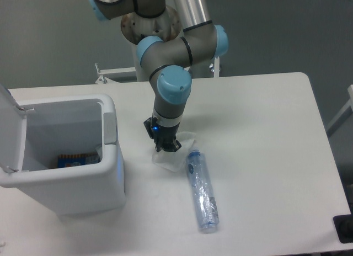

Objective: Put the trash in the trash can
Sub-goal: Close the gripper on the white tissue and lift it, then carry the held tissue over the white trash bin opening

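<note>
Clear plastic bottle (pixel 201 195): lying flat on the white surface (pixel 265 145), at 5 o'clock from the pincer. Crumpled white wrapper (pixel 175 156): beside the bottle's cap end, directly under the pincer (pixel 166 146), which is down on it; grip state cannot be told. Trash can (pixel 110 173): at 9 o'clock, lid (pixel 10 123) raised, blue item (pixel 77 159) inside.

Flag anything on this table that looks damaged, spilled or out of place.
The clear plastic bottle lies on its side on the table. Beside its top end a crumpled white wrapper is directly under the gripper, which is down on it; whether it is gripped cannot be told. Nothing looks spilled.
</note>
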